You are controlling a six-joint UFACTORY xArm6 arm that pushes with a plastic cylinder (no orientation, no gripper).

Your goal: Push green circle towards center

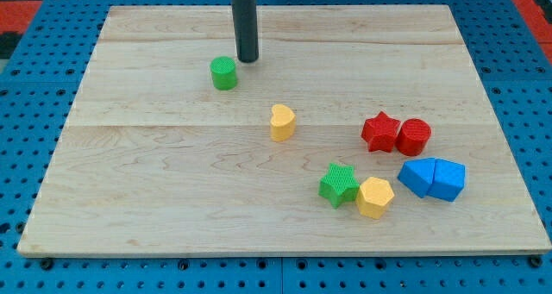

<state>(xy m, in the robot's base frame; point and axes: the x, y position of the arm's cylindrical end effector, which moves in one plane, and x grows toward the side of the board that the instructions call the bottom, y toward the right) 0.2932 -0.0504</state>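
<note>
The green circle [223,72] is a short green cylinder on the wooden board [172,173], in the upper left part of the view. My tip [247,59] is the lower end of the dark rod that comes down from the view's top. It stands just to the upper right of the green circle, close to it with a small gap showing.
A yellow heart-like block [282,121] lies near the middle. A red star [380,131] and red cylinder [413,136] touch at the right. Two blue blocks [432,178] sit below them. A green star [338,184] and yellow hexagon [375,197] touch at lower middle right.
</note>
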